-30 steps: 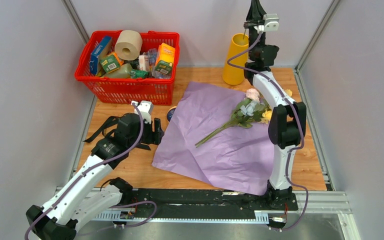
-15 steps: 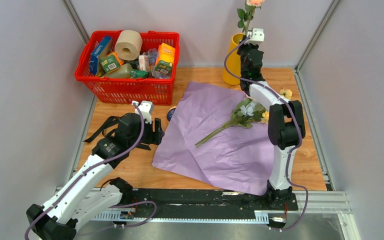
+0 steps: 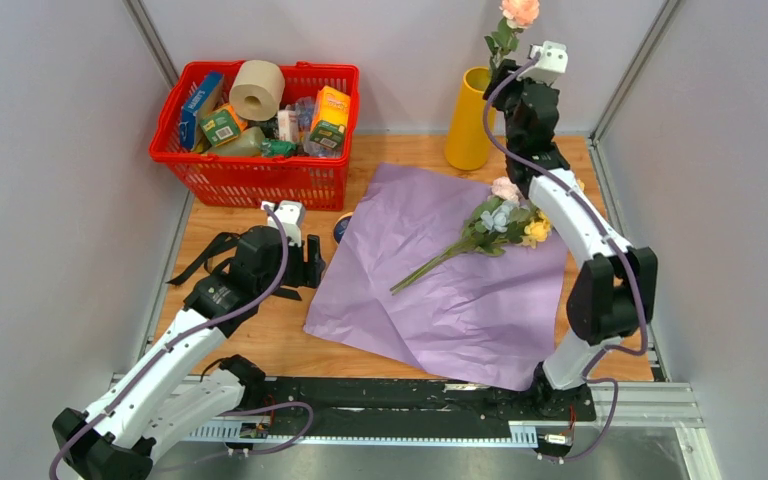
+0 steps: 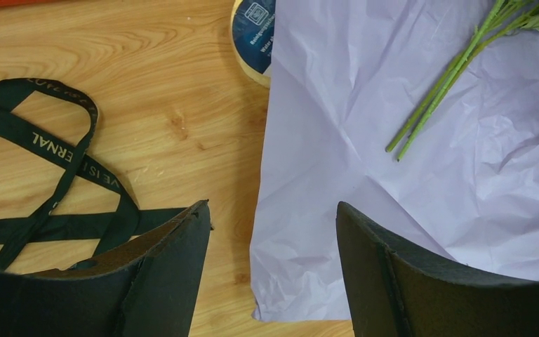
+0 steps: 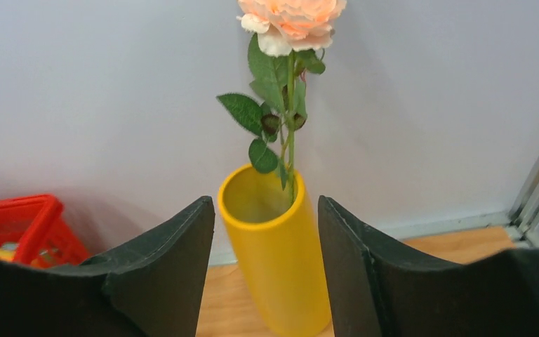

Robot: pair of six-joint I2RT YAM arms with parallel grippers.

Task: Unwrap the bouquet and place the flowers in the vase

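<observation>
Two arms worked over a light wooden table [image 3: 260, 330]. Spread flat across its middle and right lay a large, creased sheet of lilac wrapping paper [image 3: 460, 300], one corner reaching the near edge. A red plastic mesh basket [image 3: 250, 175], packed with boxes, packets and a beige paper roll [image 3: 257, 88], stood at the far left corner.

The left gripper [image 4: 274, 210] hung low over the table's left half, just beside the paper's left edge, its jaws spread wide and grasping nothing. The right gripper [image 5: 267, 202] was raised at the far edge – its jaws stood apart with nothing clamped between them, and in the right wrist view the vase showed in the gap, beyond the fingers.

That tall, smooth yellow-orange cylindrical vase [image 3: 468, 130] stood upright at the far edge, right of centre, clear of the paper. A single long-stemmed peach-pink rose [image 3: 520, 12] with green leaves stood in it, its stem leaning against the rim.

The remaining green-stemmed flowers [image 3: 490, 225] – pale blue, pink and yellow blooms – lay on the paper's right side, stems pointing toward the near left. A loose black printed ribbon [image 4: 63, 151] lay tangled on bare wood by the left gripper. A small round roll with a dark blue label [image 4: 253, 28] sat at the paper's left edge, partly tucked under it.
</observation>
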